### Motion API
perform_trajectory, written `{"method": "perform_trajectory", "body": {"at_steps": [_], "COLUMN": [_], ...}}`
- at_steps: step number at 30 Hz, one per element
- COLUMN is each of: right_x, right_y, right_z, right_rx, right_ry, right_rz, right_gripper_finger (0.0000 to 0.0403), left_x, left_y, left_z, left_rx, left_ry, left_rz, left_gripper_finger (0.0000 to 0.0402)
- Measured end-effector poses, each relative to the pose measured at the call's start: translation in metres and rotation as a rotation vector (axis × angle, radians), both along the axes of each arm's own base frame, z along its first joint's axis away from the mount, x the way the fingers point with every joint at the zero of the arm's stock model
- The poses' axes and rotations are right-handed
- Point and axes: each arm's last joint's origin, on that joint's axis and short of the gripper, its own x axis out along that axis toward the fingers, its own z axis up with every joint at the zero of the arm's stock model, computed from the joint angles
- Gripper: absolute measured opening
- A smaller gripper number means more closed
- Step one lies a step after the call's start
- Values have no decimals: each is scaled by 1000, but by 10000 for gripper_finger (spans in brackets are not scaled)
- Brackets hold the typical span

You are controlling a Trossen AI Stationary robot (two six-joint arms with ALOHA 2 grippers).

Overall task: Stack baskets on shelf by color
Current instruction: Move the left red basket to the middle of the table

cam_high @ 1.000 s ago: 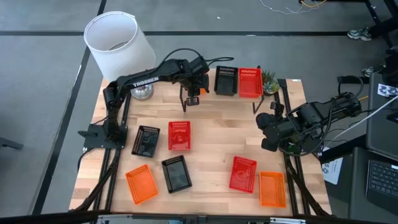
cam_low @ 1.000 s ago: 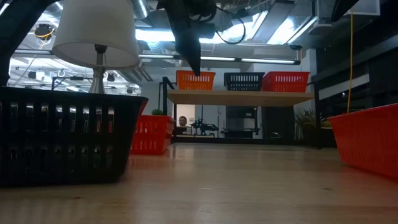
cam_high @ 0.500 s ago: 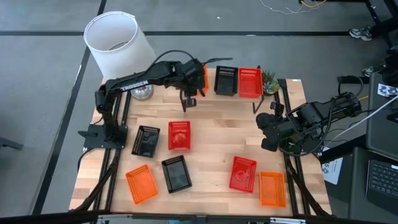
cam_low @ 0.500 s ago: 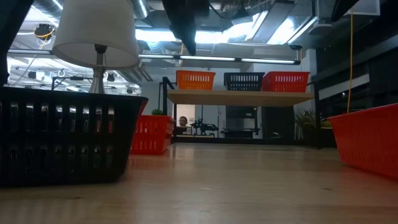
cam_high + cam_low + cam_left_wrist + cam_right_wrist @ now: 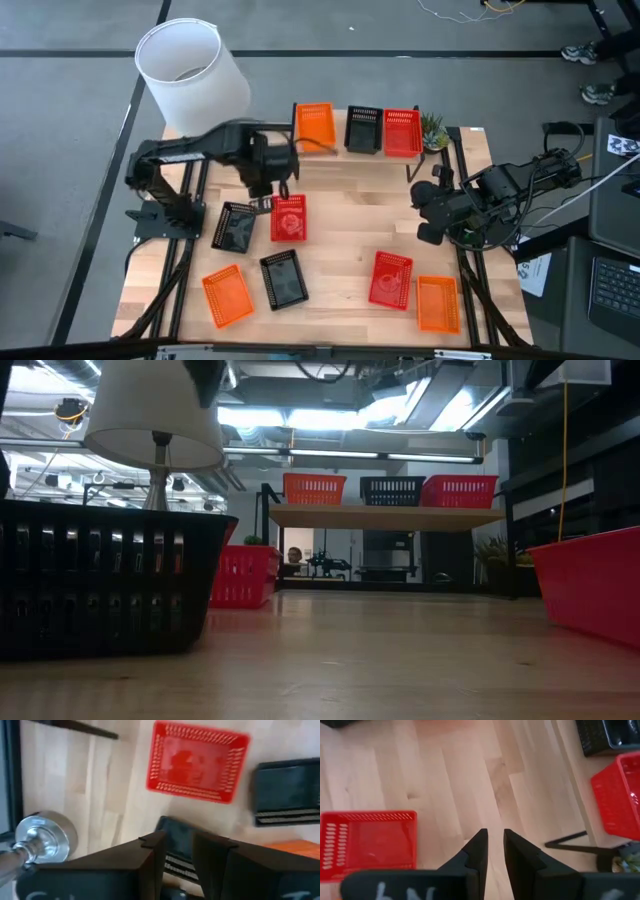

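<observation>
On the shelf (image 5: 385, 516) at the table's far side stand an orange basket (image 5: 315, 124), a black basket (image 5: 364, 130) and a red basket (image 5: 402, 132), side by side. Down on the tabletop lie two black baskets (image 5: 235, 226) (image 5: 283, 277), two red baskets (image 5: 289, 217) (image 5: 391, 278) and two orange baskets (image 5: 227, 294) (image 5: 437, 302). My left gripper (image 5: 268, 192) hangs open, pointing down, above the gap between the left black and red baskets; its fingers (image 5: 150, 857) hold nothing. My right gripper (image 5: 495, 847) waits at the table's right side, open by a narrow gap, empty.
A lamp with a white shade (image 5: 190, 65) and a metal base (image 5: 45, 832) stands at the far left corner. A small plant (image 5: 433, 130) sits beside the shelf's right end. Bare wood lies in the table's middle (image 5: 345, 215).
My left gripper has drawn back from the shelf's left end toward the table's near left and risen, rolling as it went. It now hangs over the left black and red baskets. The orange basket, earlier hidden under the arm, shows on the shelf.
</observation>
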Motion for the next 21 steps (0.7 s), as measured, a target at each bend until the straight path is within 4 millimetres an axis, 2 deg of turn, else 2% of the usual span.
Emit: {"method": "perform_trajectory", "body": {"at_steps": [5, 10, 14, 21], "right_x": [5, 6, 7, 9], "right_y": [2, 3, 3, 4], "right_z": [1, -4, -11, -30], "right_rx": [20, 38, 28, 35], "right_ry": [-40, -43, -21, 12], "right_rz": [-5, -43, -45, -78], "right_gripper_finger": [62, 62, 62, 62], "left_x": [-7, -3, -3, 8], "left_y": [-28, -63, -83, -90], "left_z": [-45, -88, -104, -116], "left_rx": [51, 83, 78, 118], "left_ry": [38, -83, -129, -231], "left_rz": [16, 10, -50, -36], "left_gripper_finger": [78, 78, 78, 78]}}
